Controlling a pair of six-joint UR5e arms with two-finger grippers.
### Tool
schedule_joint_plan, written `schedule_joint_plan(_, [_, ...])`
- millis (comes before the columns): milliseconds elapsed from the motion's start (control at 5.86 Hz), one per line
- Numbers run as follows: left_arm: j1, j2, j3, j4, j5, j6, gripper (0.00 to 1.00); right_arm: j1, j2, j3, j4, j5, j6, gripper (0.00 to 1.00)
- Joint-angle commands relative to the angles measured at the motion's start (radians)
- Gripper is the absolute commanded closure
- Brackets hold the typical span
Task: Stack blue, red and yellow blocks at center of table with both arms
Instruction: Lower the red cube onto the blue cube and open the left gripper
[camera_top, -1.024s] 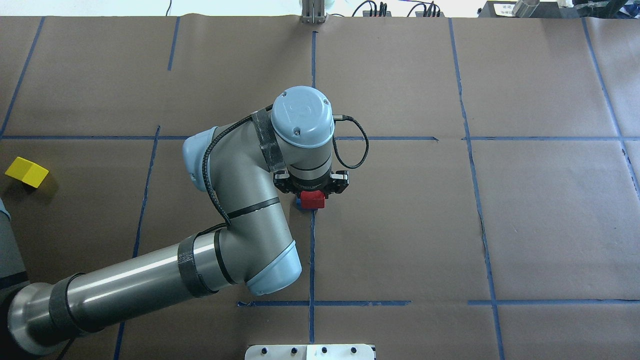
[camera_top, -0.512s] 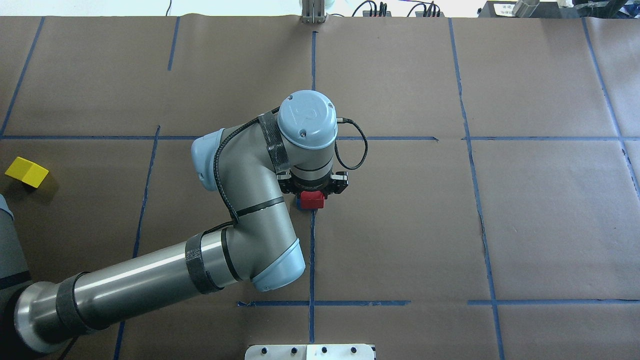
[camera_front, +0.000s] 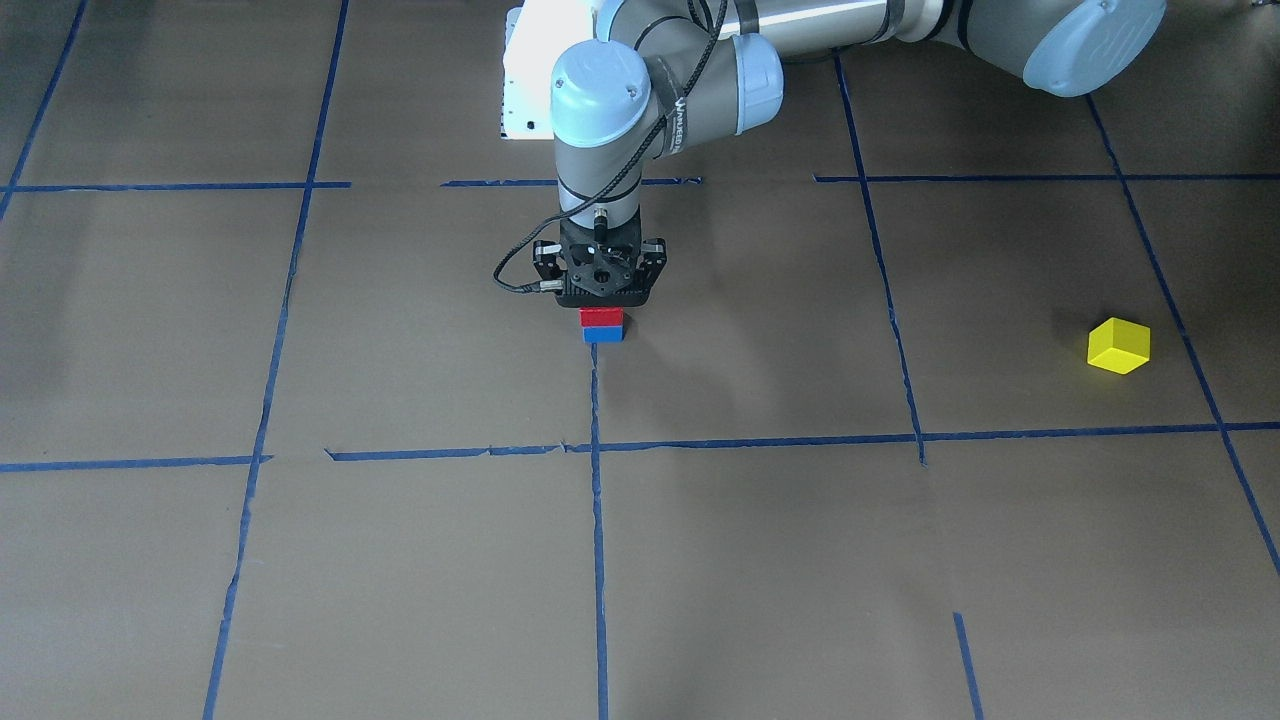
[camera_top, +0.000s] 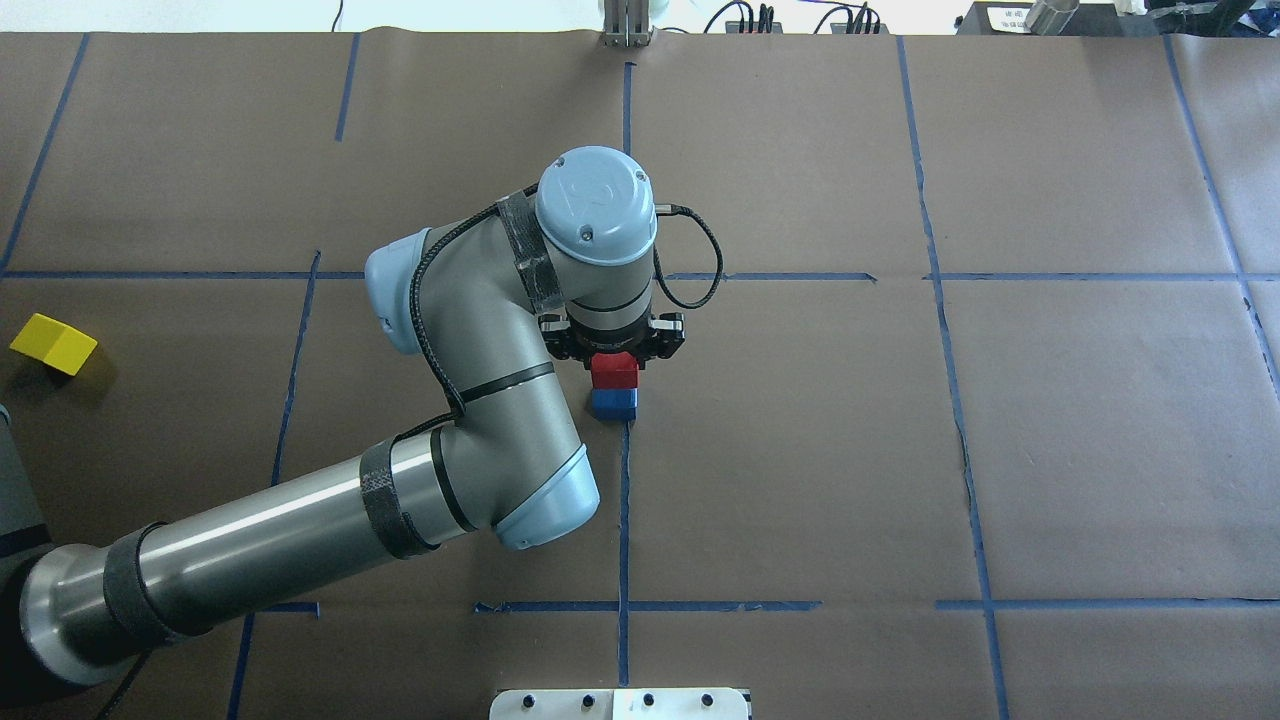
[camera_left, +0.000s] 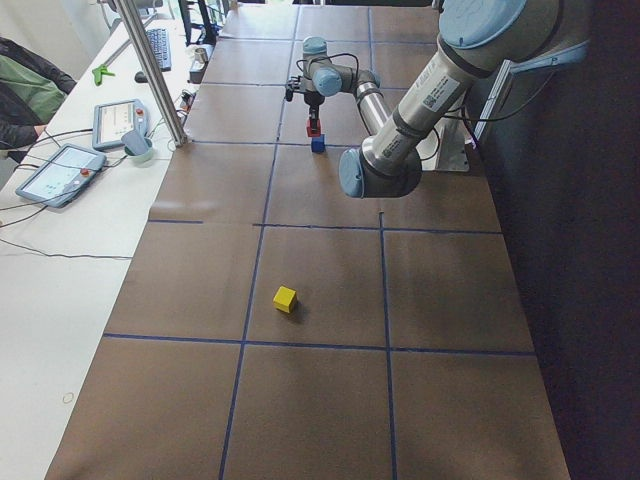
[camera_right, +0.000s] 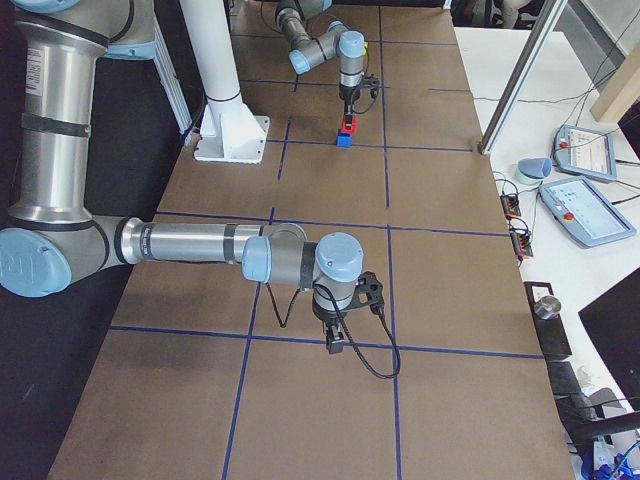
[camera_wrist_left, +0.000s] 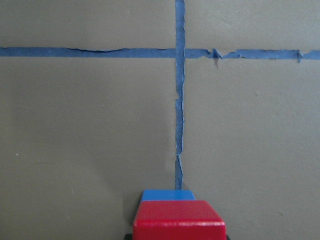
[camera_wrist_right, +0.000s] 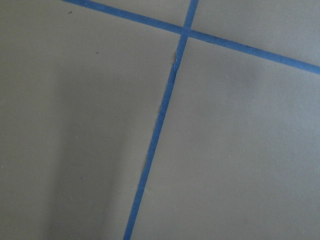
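A red block (camera_front: 602, 317) is held in the air above a blue block (camera_front: 602, 335) at the table's centre, though the two look in contact in the front view. My left gripper (camera_front: 601, 303) stands upright directly over them and is shut on the red block (camera_top: 614, 368). The blue block (camera_top: 613, 404) shows just below it. In the left wrist view the red block (camera_wrist_left: 178, 220) fills the bottom centre with the blue block (camera_wrist_left: 167, 195) beyond it. A yellow block (camera_top: 53, 344) lies alone far to the left. My right gripper (camera_right: 335, 343) hovers over bare table; I cannot tell whether it is open.
Blue tape lines (camera_top: 624, 500) divide the brown paper-covered table. A white mounting plate (camera_top: 620, 703) is at the near edge. A metal post (camera_left: 150, 70) and operator tablets (camera_left: 60, 172) stand beyond the far edge. The left arm's elbow (camera_top: 480, 420) spans the left-centre.
The left gripper has shifted away from the robot and slightly left, taking the red block with it. More of the blue block now shows in the overhead view.
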Motion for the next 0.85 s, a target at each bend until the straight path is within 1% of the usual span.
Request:
schedule_joint_plan(0, [0.003,0.007,0.020,-0.018,0.000,-0.001,0.80,0.000,0.000,-0.001,0.000,0.000,0.001,0.00])
schedule_joint_plan(171, [0.006,0.028,0.020,-0.076,0.000,-0.006,0.79,0.000,0.000,-0.002,0.000,0.000,-0.001,0.00])
schedule_joint_plan(683, [0.008,0.030,0.011,-0.080,-0.003,-0.010,0.79,0.000,0.000,-0.002,0.000,0.000,-0.001,0.00])
